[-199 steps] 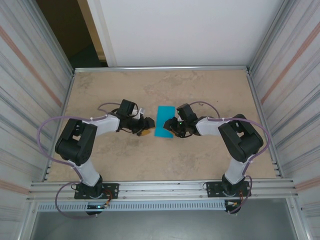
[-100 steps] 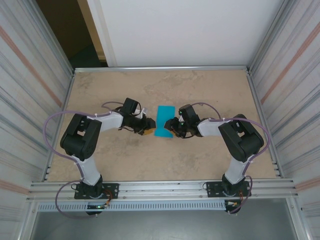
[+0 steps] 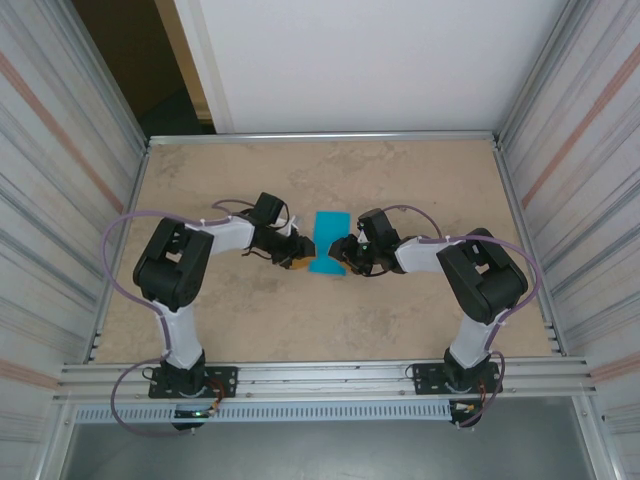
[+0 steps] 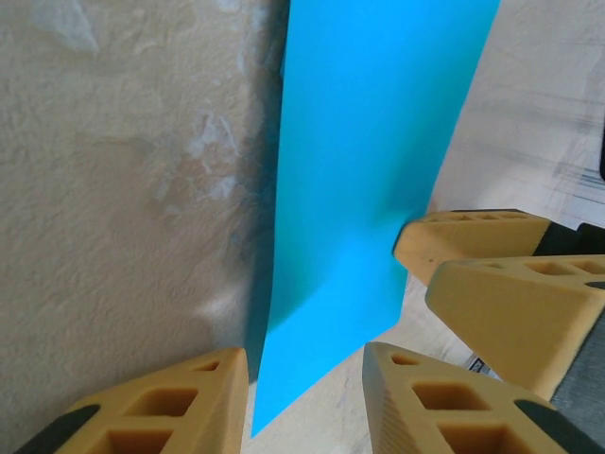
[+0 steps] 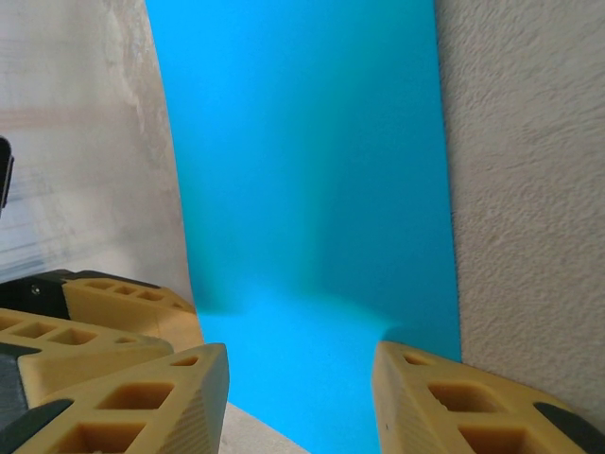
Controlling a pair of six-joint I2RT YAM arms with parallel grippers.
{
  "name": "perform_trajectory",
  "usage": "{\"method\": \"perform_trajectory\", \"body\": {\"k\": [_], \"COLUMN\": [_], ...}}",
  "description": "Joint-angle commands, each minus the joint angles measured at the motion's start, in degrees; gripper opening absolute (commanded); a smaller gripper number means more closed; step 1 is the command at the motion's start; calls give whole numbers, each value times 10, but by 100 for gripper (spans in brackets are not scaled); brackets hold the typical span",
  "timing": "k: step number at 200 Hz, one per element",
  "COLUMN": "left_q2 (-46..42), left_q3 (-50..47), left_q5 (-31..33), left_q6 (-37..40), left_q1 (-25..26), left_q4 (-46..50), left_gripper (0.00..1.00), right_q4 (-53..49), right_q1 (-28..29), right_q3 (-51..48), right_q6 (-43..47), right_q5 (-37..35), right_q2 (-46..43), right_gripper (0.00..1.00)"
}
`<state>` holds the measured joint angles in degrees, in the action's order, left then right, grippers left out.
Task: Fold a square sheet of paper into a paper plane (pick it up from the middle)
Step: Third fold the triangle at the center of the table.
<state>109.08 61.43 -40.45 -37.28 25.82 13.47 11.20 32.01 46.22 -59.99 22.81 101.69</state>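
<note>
— Where's the paper (image 3: pixel 328 240)?
— Mid-surface (image 3: pixel 430 170), well away from every edge: a narrow blue rectangle between the two grippers.
— Left gripper (image 4: pixel 304 364)?
— Jaws apart, straddling the paper's near left corner, not pinching it.
— Right gripper (image 5: pixel 301 350)?
— Parted too, one finger on each side of the paper's near right end.

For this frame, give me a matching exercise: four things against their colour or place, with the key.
Things:
1. square sheet of paper
2. left gripper
3. right gripper
4. table

Descriptions:
A. at the sheet's right edge in the top view
B. teal-blue
C. mottled sandy beige
D. at the sheet's left edge in the top view

Pairs: 1-B, 2-D, 3-A, 4-C
</note>
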Motion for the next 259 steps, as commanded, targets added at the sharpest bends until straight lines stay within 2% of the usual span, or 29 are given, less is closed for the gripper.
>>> {"method": "perform_trajectory", "body": {"k": [1,38,123,194,237,259], "left_q2": [11,21,60,78,76,63], "left_q3": [23,40,87,100,98,87], "left_q5": [-6,-36,-38,-37,-38,-34], "left_q6": [19,32,39,33,30,19], "left_q1": [4,3,-12,-16,-17,-21], "left_q4": [14,5,4,5,7,-1], "left_gripper": [37,35,30,20,5,3], "right_q4": [-48,-50,-49,-42,-46,-88], "right_q1": [-8,-9,-10,-10,-7,1], "right_q3": [-15,-14,-17,-18,-8,11], "right_q6": [-6,-5,-5,-1,40,98], "right_q5": [-16,-15,-18,-19,-19,-53], "right_q2": [28,26,23,16,-6,-45], "right_gripper": [44,44,44,45,50,60]}}
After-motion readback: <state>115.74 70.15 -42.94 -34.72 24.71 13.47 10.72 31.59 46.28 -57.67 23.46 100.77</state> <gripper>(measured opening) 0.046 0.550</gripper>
